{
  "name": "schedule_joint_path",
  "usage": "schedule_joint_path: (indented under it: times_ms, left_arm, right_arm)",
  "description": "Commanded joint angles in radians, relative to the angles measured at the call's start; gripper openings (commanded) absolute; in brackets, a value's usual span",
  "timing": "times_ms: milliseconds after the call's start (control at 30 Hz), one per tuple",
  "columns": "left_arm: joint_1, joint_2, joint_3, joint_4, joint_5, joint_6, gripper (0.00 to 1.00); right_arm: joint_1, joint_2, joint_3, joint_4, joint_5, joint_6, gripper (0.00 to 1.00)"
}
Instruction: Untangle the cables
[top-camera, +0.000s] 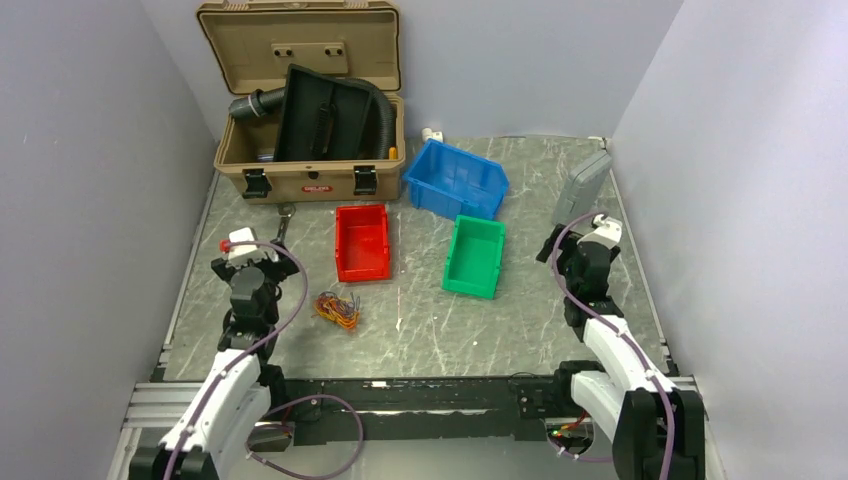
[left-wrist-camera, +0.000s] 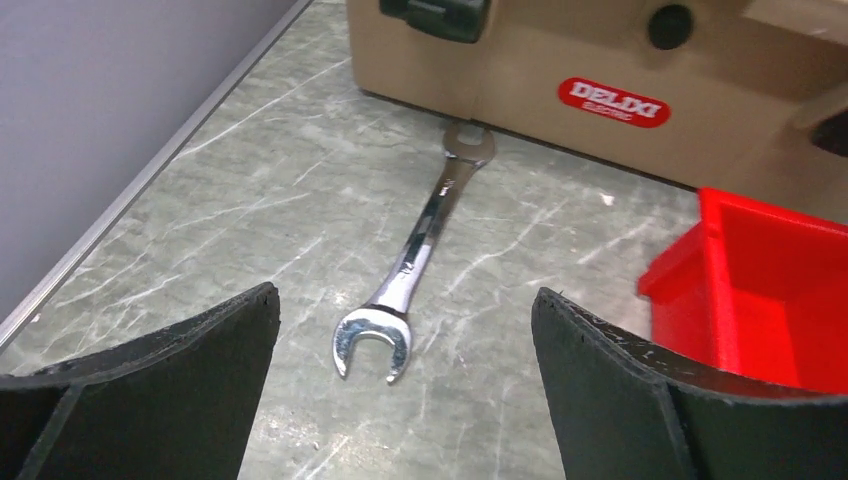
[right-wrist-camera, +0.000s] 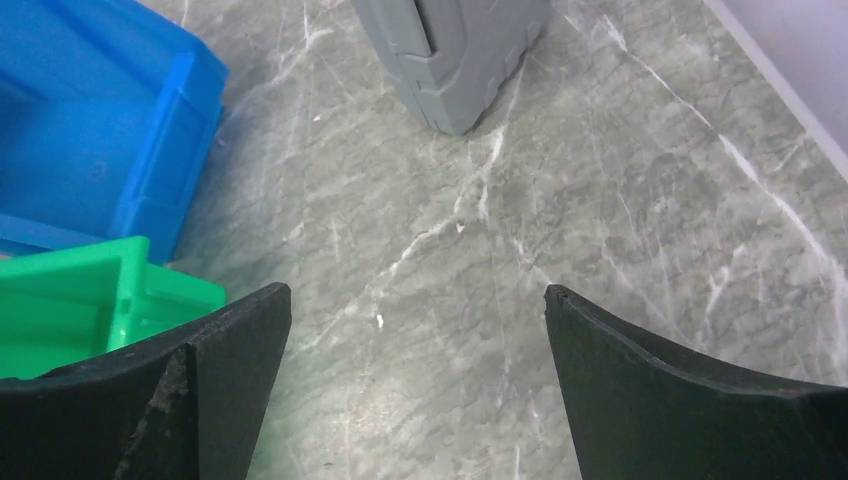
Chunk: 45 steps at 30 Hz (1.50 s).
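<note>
The cables (top-camera: 338, 308) are a small tangle of thin orange, yellow, red and dark wires lying on the table just below the red bin. They show only in the top view. My left gripper (top-camera: 248, 248) sits at the left, up and to the left of the bundle, well apart from it. In the left wrist view my left gripper (left-wrist-camera: 405, 345) is open and empty over the table. My right gripper (top-camera: 590, 235) is at the far right, far from the cables. In the right wrist view my right gripper (right-wrist-camera: 415, 345) is open and empty.
A steel wrench (left-wrist-camera: 420, 245) lies ahead of the left gripper, below the tan toolbox (top-camera: 310, 180) holding a black hose. A red bin (top-camera: 361, 241), green bin (top-camera: 474, 256) and blue bin (top-camera: 455, 178) stand mid-table. A grey case (top-camera: 582, 184) leans at the back right.
</note>
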<state>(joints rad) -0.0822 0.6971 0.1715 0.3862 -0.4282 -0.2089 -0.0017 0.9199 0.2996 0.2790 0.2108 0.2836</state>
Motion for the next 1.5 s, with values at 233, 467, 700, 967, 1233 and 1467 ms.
schedule_joint_path:
  times_ms: [233,467,700,967,1233,1467]
  left_arm:
    - [-0.008,-0.43,0.013,-0.264,0.4,-0.13,0.99]
    - [-0.007,-0.427,0.063,-0.564,0.262,-0.505,0.99]
    - [-0.01,-0.263,0.133,-0.561,0.464,-0.616,0.99]
    - [-0.077,-0.142,0.231,-0.806,0.402,-0.8,0.92]
    - [-0.188,-0.165,0.24,-0.99,0.388,-0.973,0.87]
    - [-0.219,-0.034,0.217,-0.969,0.375,-1.028,0.8]
  right_arm:
    - [-0.004,-0.183,0.132,-0.204,-0.1,0.153,1.0]
    - [0.009,-0.181,0.147,-0.198,-0.467,0.119,0.95]
    - [0.144,-0.056,0.163,-0.151,-0.55,0.08,0.96]
    - [0.332,-0.034,0.086,-0.062,-0.381,0.058,0.97]
    - [0.351,-0.096,0.031,-0.066,-0.318,0.046,0.97]
    - [0.359,-0.119,0.018,-0.057,-0.301,0.04,0.96]
